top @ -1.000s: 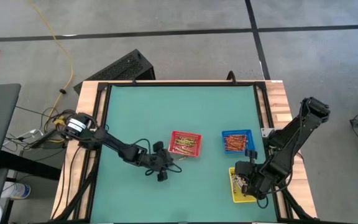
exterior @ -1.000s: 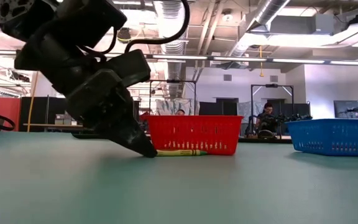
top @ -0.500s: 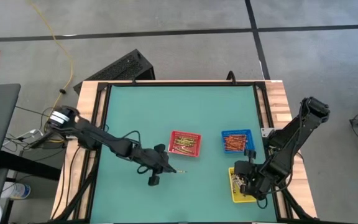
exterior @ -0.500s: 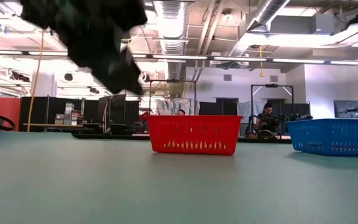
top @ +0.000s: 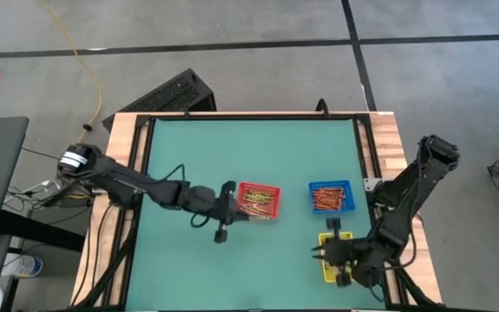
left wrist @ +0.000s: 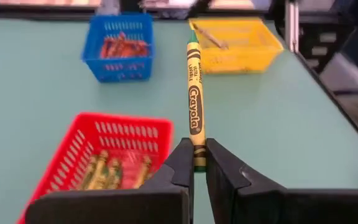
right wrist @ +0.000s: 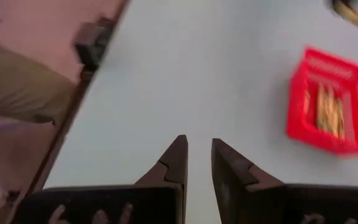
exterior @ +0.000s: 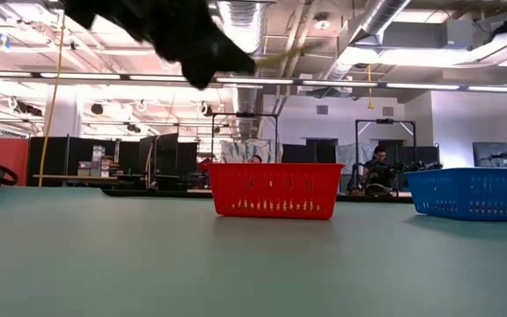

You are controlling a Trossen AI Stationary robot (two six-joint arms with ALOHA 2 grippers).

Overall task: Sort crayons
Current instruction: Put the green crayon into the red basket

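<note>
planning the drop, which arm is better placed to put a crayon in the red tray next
Left. The left gripper is shut on a yellow-green crayon right beside the red tray; the right gripper is by the yellow tray, holding nothing.

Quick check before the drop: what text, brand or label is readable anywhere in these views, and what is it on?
"Crayola": on the paper wrap of the yellow-green crayon held in the left gripper.
Smaller print above the brand on that wrap: too small to read.
The red tray, blue tray and yellow tray: no readable text.
</note>
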